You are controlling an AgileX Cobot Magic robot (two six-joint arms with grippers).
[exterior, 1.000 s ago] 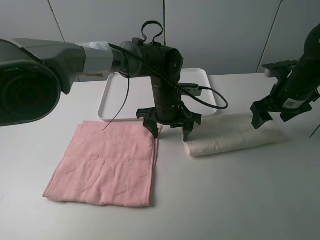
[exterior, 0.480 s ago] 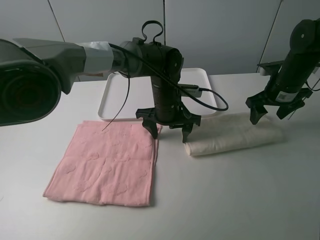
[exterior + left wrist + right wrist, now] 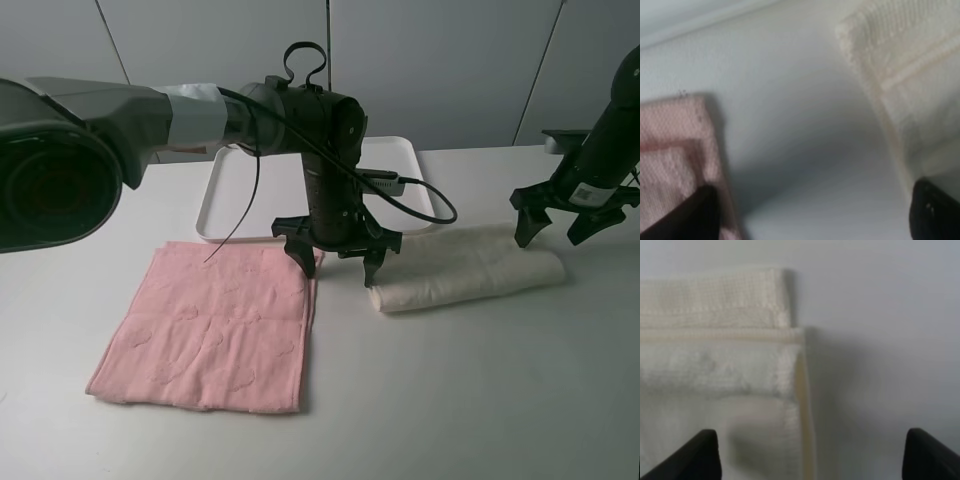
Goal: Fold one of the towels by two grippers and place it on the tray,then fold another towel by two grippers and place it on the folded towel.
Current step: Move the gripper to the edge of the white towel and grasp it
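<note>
The cream towel (image 3: 465, 268) lies folded into a long band on the table, right of centre. The pink towel (image 3: 215, 330) lies flat and spread out at the left. Behind both sits the white tray (image 3: 236, 205), with nothing on it. My left gripper (image 3: 340, 268) hangs open just above the table, in the gap between the pink towel's corner (image 3: 675, 145) and the cream towel's left end (image 3: 905, 75). My right gripper (image 3: 552, 236) is open over the cream towel's right end (image 3: 715, 355), holding nothing. In both wrist views the left gripper (image 3: 807, 220) and the right gripper (image 3: 807, 460) show wide-apart fingertips.
A black cable (image 3: 420, 195) loops from the left arm over the tray's right side. A large round joint of the left arm fills the upper left of the exterior view. Bare white table (image 3: 450, 400) extends in front of the towels.
The right gripper has shifted right, toward the cream towel's right end, and its jaws have narrowed slightly. The left arm and both towels have not moved.
</note>
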